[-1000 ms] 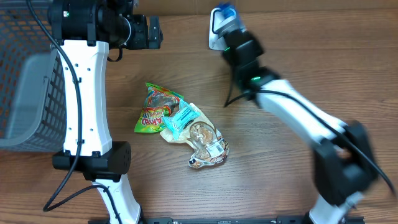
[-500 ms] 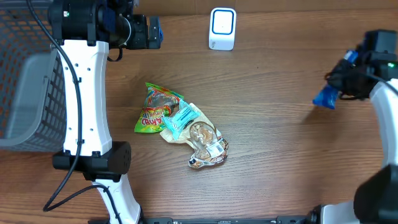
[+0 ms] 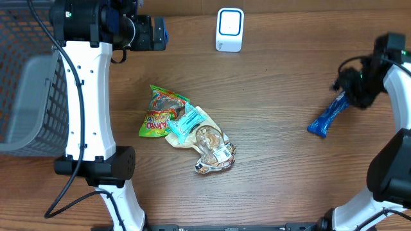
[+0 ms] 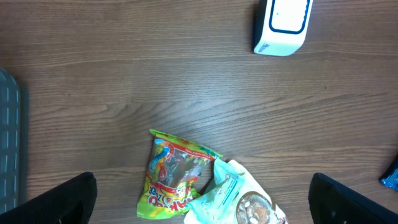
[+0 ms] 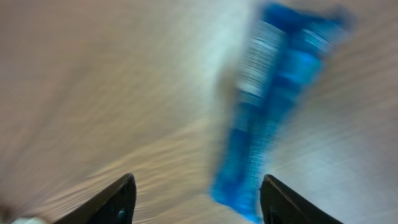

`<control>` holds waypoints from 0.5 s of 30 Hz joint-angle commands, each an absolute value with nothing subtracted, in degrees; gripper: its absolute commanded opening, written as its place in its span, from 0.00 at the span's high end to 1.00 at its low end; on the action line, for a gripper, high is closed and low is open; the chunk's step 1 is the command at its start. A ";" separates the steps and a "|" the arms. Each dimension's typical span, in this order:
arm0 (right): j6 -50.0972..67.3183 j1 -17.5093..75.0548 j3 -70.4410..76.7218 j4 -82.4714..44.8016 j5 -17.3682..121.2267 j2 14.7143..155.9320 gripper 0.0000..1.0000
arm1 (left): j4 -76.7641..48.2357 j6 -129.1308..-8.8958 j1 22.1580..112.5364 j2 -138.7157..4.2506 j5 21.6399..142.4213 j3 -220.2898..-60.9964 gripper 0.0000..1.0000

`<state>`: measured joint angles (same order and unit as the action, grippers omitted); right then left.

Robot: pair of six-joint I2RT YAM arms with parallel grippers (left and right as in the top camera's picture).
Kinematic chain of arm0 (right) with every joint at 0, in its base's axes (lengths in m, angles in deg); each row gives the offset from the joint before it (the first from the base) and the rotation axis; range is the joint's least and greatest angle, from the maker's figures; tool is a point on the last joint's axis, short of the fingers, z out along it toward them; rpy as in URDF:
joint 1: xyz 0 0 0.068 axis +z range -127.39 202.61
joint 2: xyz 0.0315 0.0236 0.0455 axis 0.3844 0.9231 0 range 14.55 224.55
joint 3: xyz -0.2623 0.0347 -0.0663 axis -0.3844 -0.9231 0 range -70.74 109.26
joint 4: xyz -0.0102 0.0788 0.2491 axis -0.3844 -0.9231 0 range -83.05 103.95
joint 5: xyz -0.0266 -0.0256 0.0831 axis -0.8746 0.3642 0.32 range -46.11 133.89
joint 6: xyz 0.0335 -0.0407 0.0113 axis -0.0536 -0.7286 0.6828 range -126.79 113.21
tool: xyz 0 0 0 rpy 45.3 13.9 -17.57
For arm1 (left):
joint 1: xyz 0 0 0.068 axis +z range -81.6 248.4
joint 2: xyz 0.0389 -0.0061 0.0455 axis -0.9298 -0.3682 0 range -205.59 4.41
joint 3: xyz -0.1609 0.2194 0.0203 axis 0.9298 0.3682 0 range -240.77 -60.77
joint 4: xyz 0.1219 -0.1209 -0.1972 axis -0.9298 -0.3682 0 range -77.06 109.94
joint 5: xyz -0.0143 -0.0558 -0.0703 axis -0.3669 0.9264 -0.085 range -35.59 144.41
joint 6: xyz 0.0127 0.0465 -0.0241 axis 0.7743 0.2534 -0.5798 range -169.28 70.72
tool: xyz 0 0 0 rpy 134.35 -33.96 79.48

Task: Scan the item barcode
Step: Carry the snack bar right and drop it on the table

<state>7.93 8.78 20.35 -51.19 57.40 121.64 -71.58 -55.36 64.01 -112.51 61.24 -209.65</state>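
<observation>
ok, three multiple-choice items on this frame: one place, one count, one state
1. Where is the blue packet?
A. between the left gripper's fingers
B. in the air, near the right gripper
C. stacked on the snack bags

2. How many snack bags lie mid-table?
A. three
B. four
C. none

3. What state is the left gripper in?
A. shut on a bag
B. open, holding nothing
C. shut, empty

Answers:
1 B: the overhead view shows the packet in the air, just let go, beside the right arm's end.
2 A: one green bag, one small teal one and one pale bag, overlapping.
3 B: in the left wrist view the fingers sit at the frame's far edges, with nothing between them.
</observation>
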 commanded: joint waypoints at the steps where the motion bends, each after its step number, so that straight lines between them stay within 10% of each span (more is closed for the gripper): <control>1: 5.14 15.17 25.03 -49.16 71.85 119.23 0.34 | -71.52 -56.15 64.25 -112.95 61.49 -210.50 0.00; 15: 37.13 52.11 23.33 -36.57 52.29 121.57 0.17 | -71.52 -56.15 64.25 -112.95 61.49 -210.50 0.00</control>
